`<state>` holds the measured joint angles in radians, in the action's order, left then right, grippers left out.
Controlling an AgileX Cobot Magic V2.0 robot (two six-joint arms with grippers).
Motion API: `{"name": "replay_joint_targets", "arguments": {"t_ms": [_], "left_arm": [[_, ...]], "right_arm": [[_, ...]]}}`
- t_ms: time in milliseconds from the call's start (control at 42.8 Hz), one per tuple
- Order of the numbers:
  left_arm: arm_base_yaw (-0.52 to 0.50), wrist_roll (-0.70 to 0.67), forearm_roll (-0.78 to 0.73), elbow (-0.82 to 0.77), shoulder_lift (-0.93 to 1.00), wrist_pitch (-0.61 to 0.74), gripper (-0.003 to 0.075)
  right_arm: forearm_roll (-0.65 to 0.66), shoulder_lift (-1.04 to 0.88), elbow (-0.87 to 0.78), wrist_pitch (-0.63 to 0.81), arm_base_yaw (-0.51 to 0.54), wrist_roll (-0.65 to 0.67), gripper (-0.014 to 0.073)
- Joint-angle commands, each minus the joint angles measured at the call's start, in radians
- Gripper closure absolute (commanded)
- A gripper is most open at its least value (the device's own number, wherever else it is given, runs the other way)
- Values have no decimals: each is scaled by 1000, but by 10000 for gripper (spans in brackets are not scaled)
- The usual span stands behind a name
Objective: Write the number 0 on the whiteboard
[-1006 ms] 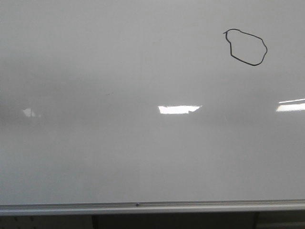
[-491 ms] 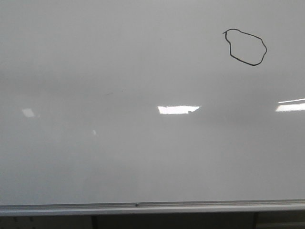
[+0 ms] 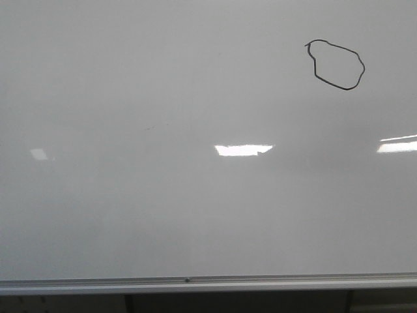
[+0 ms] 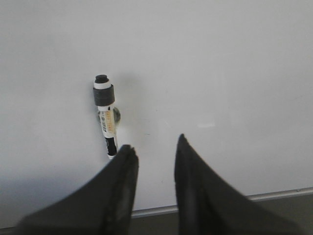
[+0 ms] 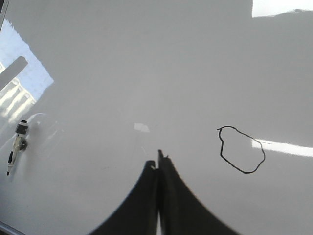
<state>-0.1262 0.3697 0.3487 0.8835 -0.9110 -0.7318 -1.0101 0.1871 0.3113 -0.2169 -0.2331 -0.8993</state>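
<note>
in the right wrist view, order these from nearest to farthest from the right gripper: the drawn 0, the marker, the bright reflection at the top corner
From the right gripper, in the right wrist view:
1. The number 0, a closed black loop on the whiteboard, just off to one side of the fingertips.
2. The marker, lying at the opposite edge of the picture.
3. The bright reflection, in the far corner beyond the loop.

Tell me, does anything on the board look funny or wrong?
The number 0 on the whiteboard is a lumpy, lopsided loop with a small tail at its top left. The marker lies apart from both grippers.

Left gripper (image 4: 154,147) jaws parted; right gripper (image 5: 159,159) jaws pressed together.
</note>
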Motion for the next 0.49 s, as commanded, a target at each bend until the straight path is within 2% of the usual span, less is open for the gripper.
{"name": "replay_joint_targets", "arguments": {"t_ms": [0,187,468], "left_arm": [[3,-6,30,26,45,6,738],[3,-6,37,26,113,-61,740],[3,-6,37,26,128,-64,740]], "right_arm": [[-13,10,28,48,7,-8,663],[-13,10,28,48,7,-8,663],[-13,10,28,48,7,-8,663]]}}
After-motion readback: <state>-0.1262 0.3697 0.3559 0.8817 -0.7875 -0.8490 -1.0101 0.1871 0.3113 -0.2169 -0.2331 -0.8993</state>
